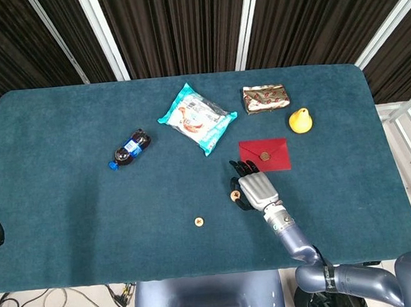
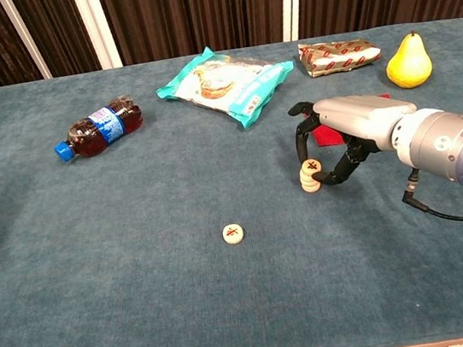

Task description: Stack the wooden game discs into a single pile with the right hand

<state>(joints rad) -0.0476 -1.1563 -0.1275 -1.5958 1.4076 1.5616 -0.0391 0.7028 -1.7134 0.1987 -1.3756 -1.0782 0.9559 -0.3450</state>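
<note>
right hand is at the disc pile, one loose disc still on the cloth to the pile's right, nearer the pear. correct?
Not quite. The loose disc lies to the pile's left and nearer the camera, away from the pear; the chest view shows it. The rest holds: the right hand is at the disc pile, fingers around the top disc.

Head view overhead, chest view low; both share table (image 1: 68, 221)

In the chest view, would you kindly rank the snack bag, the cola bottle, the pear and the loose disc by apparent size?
1. snack bag
2. cola bottle
3. pear
4. loose disc, smallest though nearest the camera.
</note>
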